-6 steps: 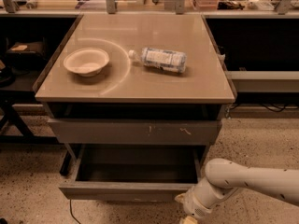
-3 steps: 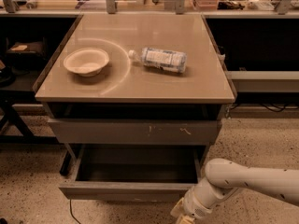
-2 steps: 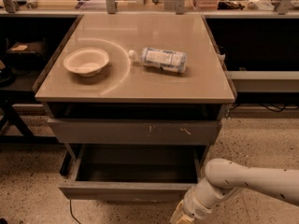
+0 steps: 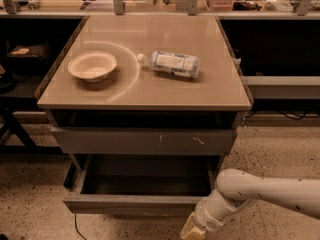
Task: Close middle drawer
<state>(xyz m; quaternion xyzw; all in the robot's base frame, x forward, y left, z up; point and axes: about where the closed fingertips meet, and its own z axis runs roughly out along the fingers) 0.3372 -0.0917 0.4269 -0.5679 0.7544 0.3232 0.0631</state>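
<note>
Middle drawer [image 4: 135,204] pulled way out below the tabletop [image 4: 150,91]
Gripper [image 4: 193,231] sits low, just beside the drawer front's right end; can't make out its grip at all.

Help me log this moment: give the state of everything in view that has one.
middle drawer: open, pulled far out.
scratched drawer above: slightly ajar, it seems.
bowl: upright, empty.
bottle: lying on its side.
gripper: low, by the middle drawer's front right corner.

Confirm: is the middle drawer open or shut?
Open: the middle drawer is pulled out, its tray interior exposed; the gripper sits low by its front's right end.
</note>
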